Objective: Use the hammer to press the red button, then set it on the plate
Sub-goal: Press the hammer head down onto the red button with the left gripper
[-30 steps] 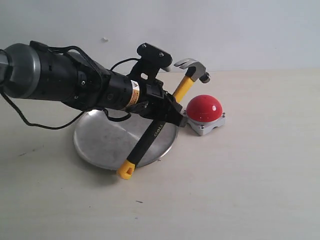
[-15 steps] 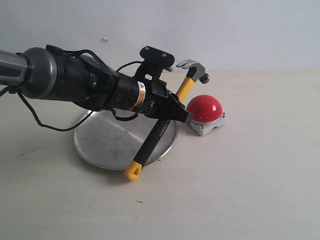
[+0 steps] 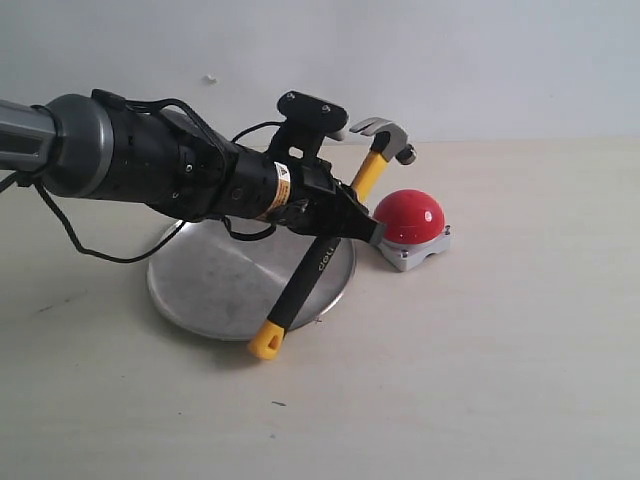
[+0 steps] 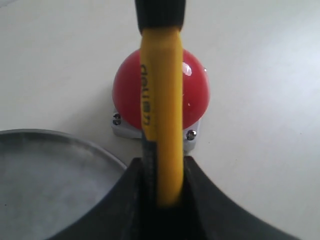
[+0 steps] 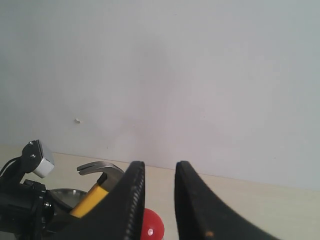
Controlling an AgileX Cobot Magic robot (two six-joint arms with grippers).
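My left gripper is shut on the hammer at mid-handle. The hammer is tilted, its silver-grey head up in the air just behind and above the red button, not touching it. Its yellow looped end hangs low over the table by the rim of the plate. In the left wrist view the yellow handle runs between the jaws across the red button. My right gripper is open and holds nothing; it is out of the exterior view.
The left arm's dark body and cables stretch over the plate's back half. The button's grey base sits right of the plate on the pale table. A pale wall stands behind.
Over the second the left arm shifted slightly right and the hammer's looped end swung right, leaving the handle steeper. In the last half second almost nothing moved.
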